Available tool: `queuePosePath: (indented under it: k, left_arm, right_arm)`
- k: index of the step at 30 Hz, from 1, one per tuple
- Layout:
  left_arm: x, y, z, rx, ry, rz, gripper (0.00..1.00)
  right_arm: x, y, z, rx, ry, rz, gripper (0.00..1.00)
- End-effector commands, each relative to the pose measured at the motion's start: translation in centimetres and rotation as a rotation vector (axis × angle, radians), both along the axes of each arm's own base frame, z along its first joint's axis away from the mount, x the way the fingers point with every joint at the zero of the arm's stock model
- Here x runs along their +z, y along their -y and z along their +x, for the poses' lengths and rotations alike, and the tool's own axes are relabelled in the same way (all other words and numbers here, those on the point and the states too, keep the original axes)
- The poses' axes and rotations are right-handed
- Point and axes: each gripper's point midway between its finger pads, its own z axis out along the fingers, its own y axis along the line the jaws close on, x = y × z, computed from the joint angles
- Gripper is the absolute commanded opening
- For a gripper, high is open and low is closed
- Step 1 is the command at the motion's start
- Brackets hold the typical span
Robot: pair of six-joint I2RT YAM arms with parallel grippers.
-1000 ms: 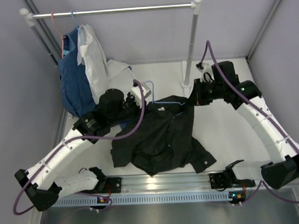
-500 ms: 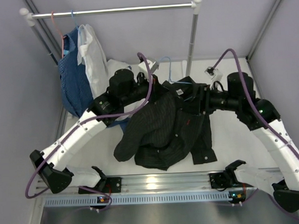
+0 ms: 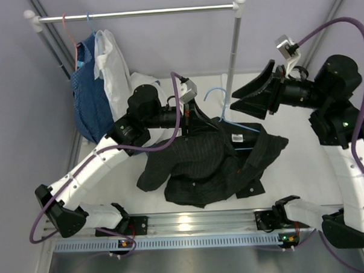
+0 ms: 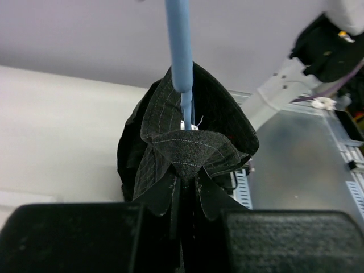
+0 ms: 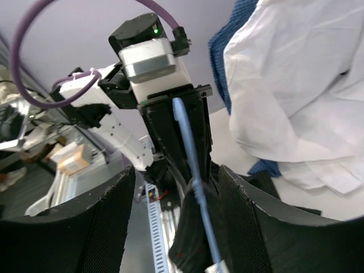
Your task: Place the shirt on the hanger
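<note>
The black pinstriped shirt [image 3: 204,166] lies crumpled on the white table, its collar lifted. My left gripper [image 3: 192,117] is shut on the collar fabric [image 4: 187,145]. The light-blue hanger [image 3: 239,129] sits inside the collar, with its hook [image 3: 213,96] sticking up and its neck [image 4: 179,51] rising out of the fabric. My right gripper [image 3: 248,98] hovers open above and to the right of the hook, holding nothing. In the right wrist view the hanger wire [image 5: 190,148] runs between its spread fingers [image 5: 108,227] without touching them.
A clothes rail [image 3: 134,13] with its upright post [image 3: 233,55] stands at the back. On its left end hang a white shirt [image 3: 112,67], a blue patterned garment [image 3: 87,101] and a red hanger [image 3: 75,44]. A metal rail [image 3: 192,224] lines the near edge.
My right gripper has opened, let go and risen up and back. My left gripper moved back and right with the collar, and the shirt has slid to the right.
</note>
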Motion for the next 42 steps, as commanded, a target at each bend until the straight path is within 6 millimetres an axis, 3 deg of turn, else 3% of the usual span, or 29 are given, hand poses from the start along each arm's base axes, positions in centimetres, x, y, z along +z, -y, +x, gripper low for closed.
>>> queuePosePath:
  k: [1,6,10,15,18,19,20,21,22,23,24,25,26,27,28,29,30,31,33,37,40,42]
  left_arm:
    - [4.7,0.3,-3.3,-0.218,0.048,-0.112,0.00]
    - [5.5,0.7,-3.4,-0.220,0.066,-0.139,0.00]
    - [5.7,0.9,-3.3,-0.222,0.055,-0.148,0.00]
    - [5.6,1.5,-2.2,-0.182,0.045,-0.148,0.00]
    - [5.8,1.9,-1.5,-0.155,0.045,-0.152,0.00]
    - [5.9,2.0,-1.1,-0.138,0.048,-0.153,0.05]
    - [5.8,2.0,-0.6,-0.103,0.039,-0.143,0.29]
    - [6.0,1.9,0.1,-0.054,0.039,-0.143,0.64]
    - [6.2,1.7,1.7,0.045,0.060,-0.147,0.85]
    - [5.4,1.4,2.4,0.096,0.054,-0.120,0.98]
    - [6.3,0.4,2.6,0.157,0.078,-0.137,0.98]
    - [6.7,-0.6,4.4,0.286,0.100,-0.147,0.98]
    - [6.3,-1.3,4.9,0.339,0.110,-0.140,0.98]
    - [7.6,-2.9,4.4,0.384,0.146,-0.170,0.98]
    - [7.9,-4.1,5.1,0.462,0.174,-0.176,0.98]
    - [8.2,-4.9,4.9,0.489,0.188,-0.185,0.98]
    - [7.2,-5.5,4.9,0.511,0.188,-0.170,0.98]
    - [7.9,-6.9,4.0,0.528,0.218,-0.189,0.98]
    - [6.6,-8.3,3.9,0.581,0.215,-0.165,0.98]
    - [1.8,-10.8,2.2,0.615,0.167,-0.112,0.98]
    - [-1.0,-11.1,1.5,0.604,0.123,-0.086,0.98]
    - [-1.7,-11.0,1.1,0.583,0.109,-0.081,0.98]
  right_arm:
    - [1.8,-1.7,-0.7,0.175,0.125,0.073,0.59]
    - [-1.0,-2.0,0.6,0.136,0.091,0.033,0.59]
    - [-2.0,-2.8,0.2,0.178,0.076,0.044,0.41]
    - [-1.9,-3.4,-1.4,0.229,0.109,0.055,0.31]
    - [-2.1,-3.3,-1.7,0.228,0.121,0.053,0.00]
    - [-2.0,-3.2,-1.4,0.202,0.131,0.056,0.00]
    - [-1.9,-2.9,-1.0,0.169,0.136,0.058,0.00]
    - [-1.5,-2.4,-0.9,0.130,0.150,0.065,0.00]
    - [-1.2,-1.9,-0.1,0.072,0.155,0.071,0.00]
    - [-0.9,-1.2,0.4,0.029,0.163,0.072,0.00]
    - [-0.6,-0.6,0.5,0.000,0.175,0.073,0.00]
    - [-1.1,0.0,1.1,-0.048,0.154,0.051,0.00]
    - [-0.5,0.9,1.3,-0.094,0.171,0.041,0.00]
    - [-0.5,1.3,1.5,-0.127,0.175,0.027,0.00]
    - [-0.8,1.9,1.9,-0.165,0.177,0.005,0.00]
    - [-0.5,2.5,1.9,-0.191,0.189,0.005,0.00]
    - [-0.4,2.7,1.7,-0.196,0.195,0.006,0.00]
    - [-0.1,2.9,1.6,-0.206,0.202,0.009,0.00]
    - [0.7,3.1,1.1,-0.215,0.224,0.019,0.00]
    - [2.5,3.7,0.6,-0.252,0.264,0.040,0.00]
    - [3.3,3.6,0.3,-0.238,0.262,0.052,0.00]
    - [3.6,3.5,0.3,-0.231,0.254,0.058,0.00]
